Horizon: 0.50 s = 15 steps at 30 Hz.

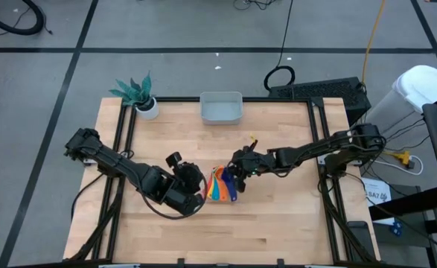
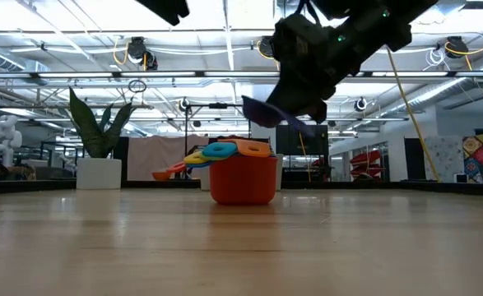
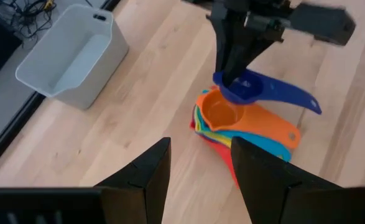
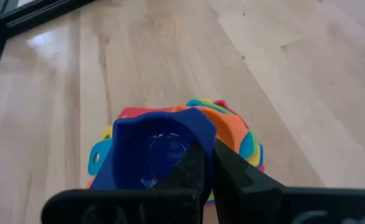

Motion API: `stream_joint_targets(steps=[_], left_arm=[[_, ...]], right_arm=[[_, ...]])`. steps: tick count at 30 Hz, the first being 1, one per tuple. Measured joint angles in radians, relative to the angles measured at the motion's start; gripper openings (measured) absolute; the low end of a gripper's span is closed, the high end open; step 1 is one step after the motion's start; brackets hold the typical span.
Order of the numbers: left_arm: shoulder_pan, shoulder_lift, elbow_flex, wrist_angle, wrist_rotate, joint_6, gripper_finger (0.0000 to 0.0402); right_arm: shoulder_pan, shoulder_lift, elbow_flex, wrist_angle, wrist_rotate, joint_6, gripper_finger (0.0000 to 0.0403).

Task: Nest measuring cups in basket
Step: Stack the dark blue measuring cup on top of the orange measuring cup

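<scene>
Right wrist view: right gripper (image 4: 208,163) clamped on the dark blue cup's (image 4: 154,152) rim, just above the nested stack (image 3: 232,127).
Lower it centred into the orange cup (image 3: 221,112), handle aligned. Left gripper (image 3: 199,171) waits open beside the stack; basket (image 1: 221,108) stands well apart.
</scene>
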Motion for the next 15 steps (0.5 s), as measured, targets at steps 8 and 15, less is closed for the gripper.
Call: stream_joint_targets(steps=[8,15], left_arm=[[0.003,0.000,-0.040,0.000,-0.004,-0.031,0.0172],[0.009,0.000,-0.075,0.001,-0.010,-0.050,0.0172]], right_arm=[[-0.029,0.000,0.001,0.012,-0.018,0.013,0.0000],[-0.032,0.018,0.000,0.014,-0.026,0.031,0.0000]])
